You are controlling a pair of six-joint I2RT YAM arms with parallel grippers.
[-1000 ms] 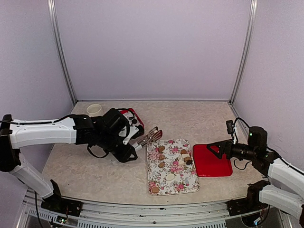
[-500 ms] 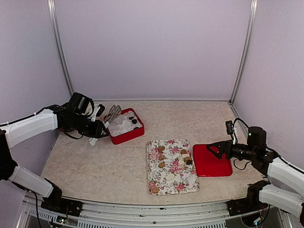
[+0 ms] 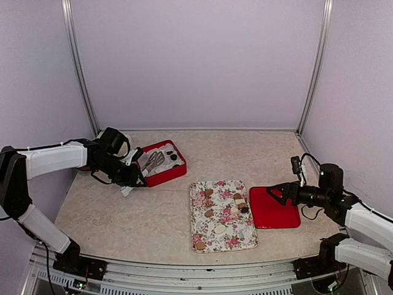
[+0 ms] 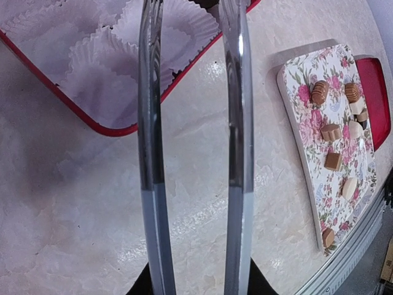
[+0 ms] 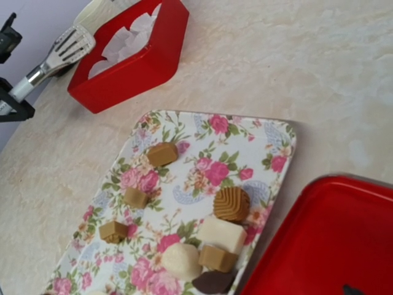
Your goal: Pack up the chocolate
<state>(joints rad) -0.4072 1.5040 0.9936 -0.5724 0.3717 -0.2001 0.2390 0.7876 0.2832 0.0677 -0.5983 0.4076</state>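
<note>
Most of the chocolate (image 5: 231,204) lies on the floral tray (image 3: 230,232) by the tabletop's (image 3: 123,215) front edge, midway along it. My left gripper (image 3: 132,175) is clamped on metal tongs (image 4: 236,123), their tips over the red box (image 3: 167,177) near the back left corner. My right gripper (image 3: 276,193) hangs spread and empty above the red lid (image 3: 279,216) at the right edge.
</note>
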